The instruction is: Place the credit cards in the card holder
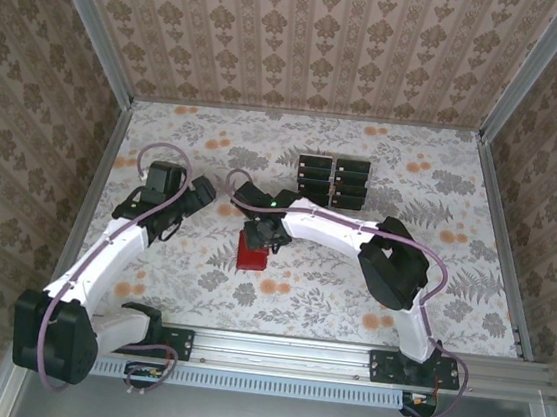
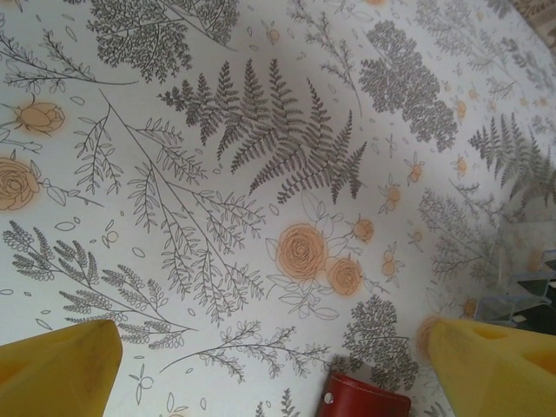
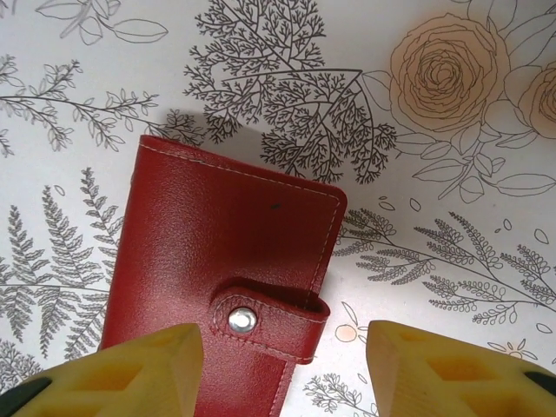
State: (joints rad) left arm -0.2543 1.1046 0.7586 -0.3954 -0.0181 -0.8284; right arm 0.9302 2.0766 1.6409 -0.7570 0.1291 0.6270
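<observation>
Yellow fingers (image 3: 130,373) of the right gripper (image 3: 282,373) hang just over the card holder (image 3: 226,243), spread apart on either side of its snap strap (image 3: 269,317). They are released, with one finger clear of the red edge, likely lined up to take the strap end. Fastened shut, the holder lies flat on the floral table (image 1: 432,276), so I judge it must be opened before any card goes in. Just to its left, the left gripper (image 2: 274,347) hovers higher, jaws wide and empty, probably ready to pin the holder. Farther back, close together, the credit cards (image 1: 334,180) lie in two tidy columns, easy to take one at a time.
</observation>
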